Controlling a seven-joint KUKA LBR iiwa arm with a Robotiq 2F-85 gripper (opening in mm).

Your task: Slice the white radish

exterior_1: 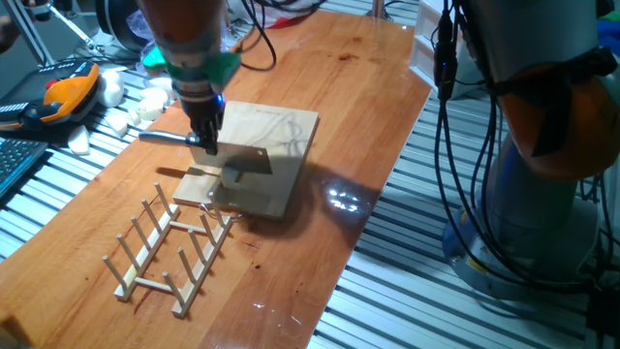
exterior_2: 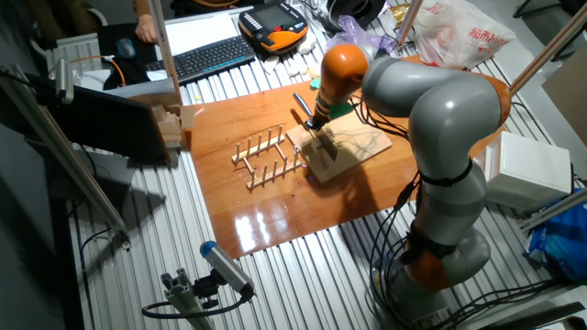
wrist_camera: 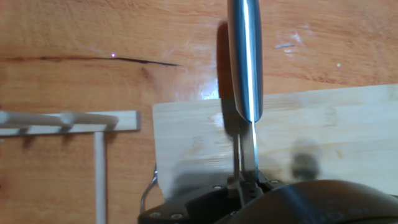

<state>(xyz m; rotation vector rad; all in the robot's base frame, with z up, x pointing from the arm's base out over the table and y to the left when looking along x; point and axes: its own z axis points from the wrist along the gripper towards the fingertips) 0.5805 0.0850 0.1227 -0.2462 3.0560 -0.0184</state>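
Note:
My gripper (exterior_1: 205, 136) is shut on a knife (exterior_1: 247, 165) and holds it over the near part of the wooden cutting board (exterior_1: 286, 126). The silver handle sticks out to the left and the grey blade points right, low over the board. In the hand view the knife (wrist_camera: 245, 62) is edge-on over the board (wrist_camera: 336, 124), with the gripper (wrist_camera: 246, 180) at the bottom. In the other fixed view the gripper (exterior_2: 318, 128) stands over the board (exterior_2: 367, 147). A piece of white radish shows on the board, just under the blade.
A wooden dish rack (exterior_1: 170, 247) lies just in front of the board; it also shows in the hand view (wrist_camera: 68, 119). A pile of white chunks (exterior_1: 145, 102) and an orange pendant (exterior_1: 63, 97) lie at the back left. The arm's base (exterior_1: 542, 165) stands to the right.

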